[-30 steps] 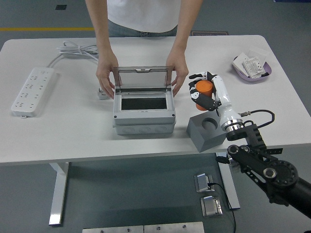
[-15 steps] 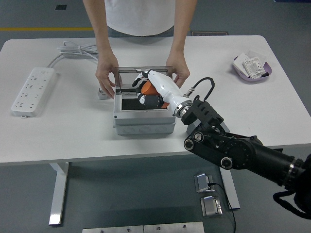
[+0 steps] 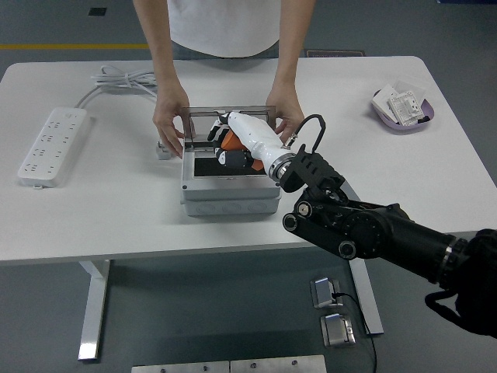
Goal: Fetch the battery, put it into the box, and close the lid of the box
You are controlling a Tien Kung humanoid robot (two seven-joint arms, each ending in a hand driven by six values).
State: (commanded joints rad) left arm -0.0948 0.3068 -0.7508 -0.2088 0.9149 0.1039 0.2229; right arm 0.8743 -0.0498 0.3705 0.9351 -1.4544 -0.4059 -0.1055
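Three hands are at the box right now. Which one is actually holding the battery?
The robot's right hand, white and reaching in from the lower right, grips the orange battery over the open box. The person's two bare hands only hold the lid up.

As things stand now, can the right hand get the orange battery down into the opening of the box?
Probably yes. The right hand holds the battery just above the box, and the person's hands keep the lid upright at the back, so nothing seems to block the opening.

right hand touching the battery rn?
Touching. Head view: the right hand has its fingers wrapped around the orange battery, holding it over the opening of the box, no gap visible.
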